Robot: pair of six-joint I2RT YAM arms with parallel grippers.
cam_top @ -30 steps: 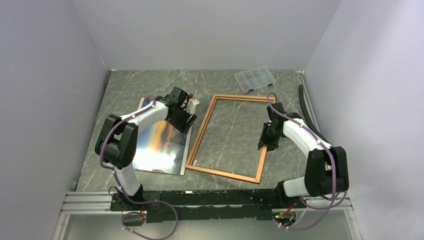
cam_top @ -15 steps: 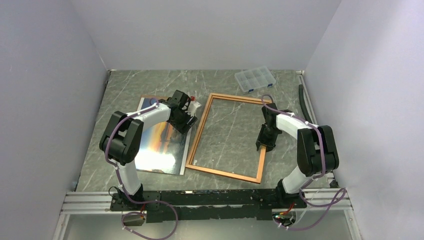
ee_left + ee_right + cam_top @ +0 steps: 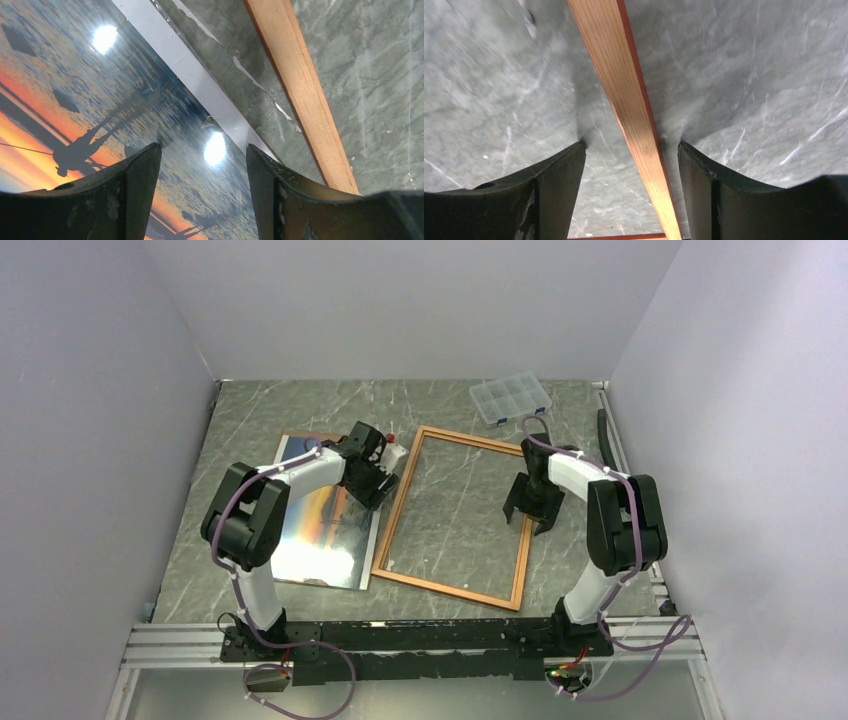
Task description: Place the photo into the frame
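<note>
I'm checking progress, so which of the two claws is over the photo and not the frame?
The left claw, open above the sunset photo's white-bordered edge; the right claw instead straddles the frame's right wooden rail.

Grey marble table (image 3: 250,410) between plain white walls (image 3: 400,300)

1. I see a clear compartment box (image 3: 511,398) at the far right of the grey marbled surface (image 3: 260,405).
2. A black strip (image 3: 604,440) lies along the right edge.
3. An aluminium rail (image 3: 160,645) spans the near edge.
</note>
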